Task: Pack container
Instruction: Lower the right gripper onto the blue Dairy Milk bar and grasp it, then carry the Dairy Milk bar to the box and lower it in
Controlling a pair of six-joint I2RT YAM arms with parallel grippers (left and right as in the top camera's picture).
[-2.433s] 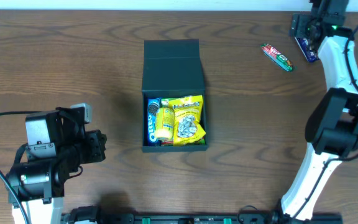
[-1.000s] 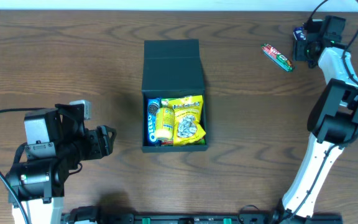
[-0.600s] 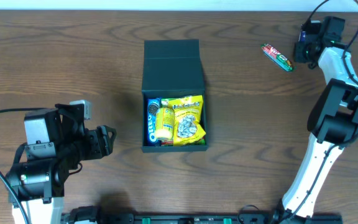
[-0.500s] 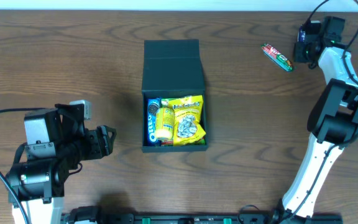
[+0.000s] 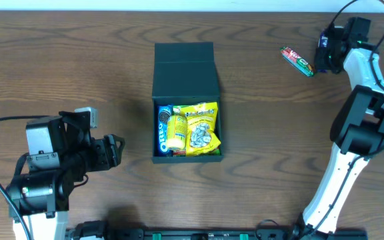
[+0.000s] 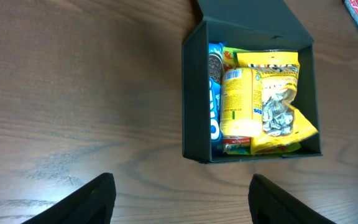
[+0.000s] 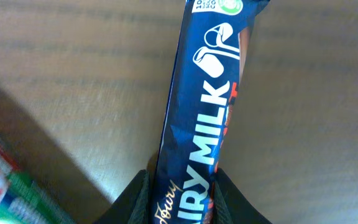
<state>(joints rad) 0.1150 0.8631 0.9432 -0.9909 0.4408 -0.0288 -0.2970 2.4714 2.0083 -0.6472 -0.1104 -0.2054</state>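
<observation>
Fingers on the right gripper (image 7: 182,190) are pinching the near end of a blue chocolate bar (image 7: 207,106), one pad on each long edge, so I'm calling that a grip. The left gripper (image 6: 182,202) is hanging wide with nothing in it. How's the container going to handle, you reckon? — kel

Well, the container (image 5: 185,73) is sitting mid-table, well apart from the right fingers and just ahead of the left ones, a touch to their right. Its lid flap is lying open on the side away from the left fingers.

I'm guessing stiff card: light, matte so not slippery, but with thin walls that are likely to buckle under a hard squeeze. I'd be taking it by the two long side walls, or the lid by its free edge for closing.

An Oreo roll (image 6: 215,93), a yellow tub (image 6: 240,99) and a yellow seed bag (image 6: 281,99) are filling most of it, so the bar is probably going flat on top. That wrapper is looking slick.

A green-and-red packet (image 5: 297,61) is lying just beside the right fingers, apart from the bar. — rowan
</observation>
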